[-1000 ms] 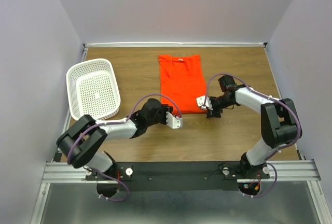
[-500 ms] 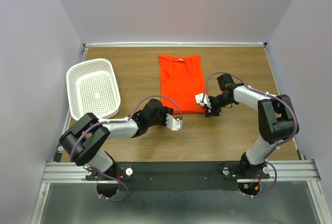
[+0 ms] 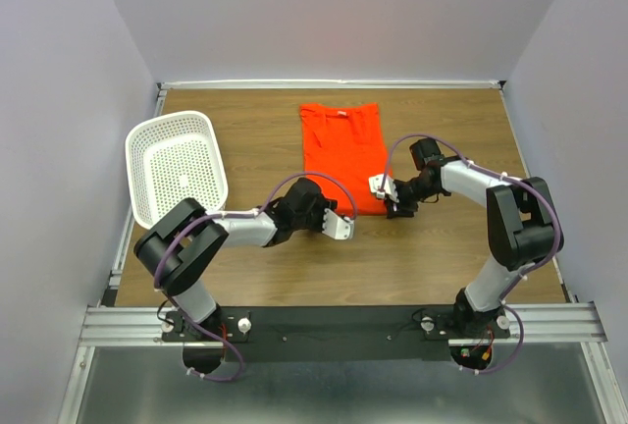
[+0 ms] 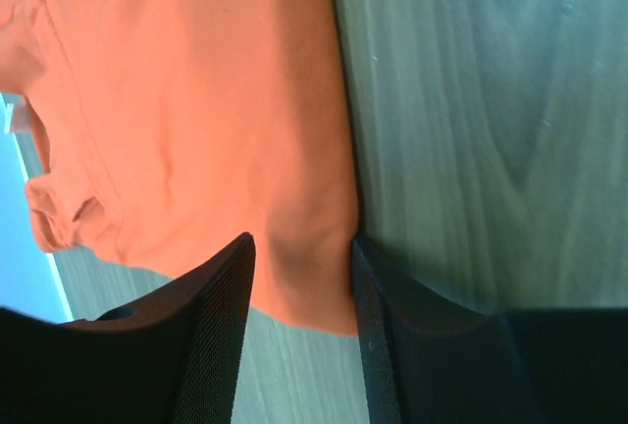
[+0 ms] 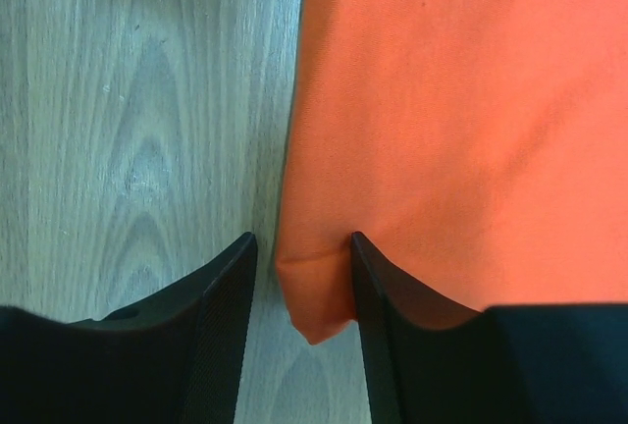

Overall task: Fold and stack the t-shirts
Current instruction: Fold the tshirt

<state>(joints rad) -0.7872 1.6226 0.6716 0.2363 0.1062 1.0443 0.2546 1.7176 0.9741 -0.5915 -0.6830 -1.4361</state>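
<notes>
So the orange-red t-shirt (image 3: 341, 154) is lying flat on the far half of the tabletop (image 3: 442, 247), roughly centred between the left and right edges. It's folded lengthwise into a narrow rectangle, with the collar end pointing at the far edge. Its near hem sits about mid-table.

Both arms are reaching in low to that near hem. The left gripper (image 3: 340, 227) is at the near-left corner of the shirt and the right gripper (image 3: 381, 188) is at the near-right corner.

The left wrist cam shows the two dark fingers (image 4: 211, 336) spread apart, with the corner of the cloth lying flat in the gap between them. It's not pinched. Same deal on the right wrist cam: fingers (image 5: 216, 326) are spread and the shirt's corner pokes into the gap, with bare wood beside it.

There's also a white perforated basket (image 3: 179, 167) over by the left edge of the tabletop, well apart from the shirt.
</notes>
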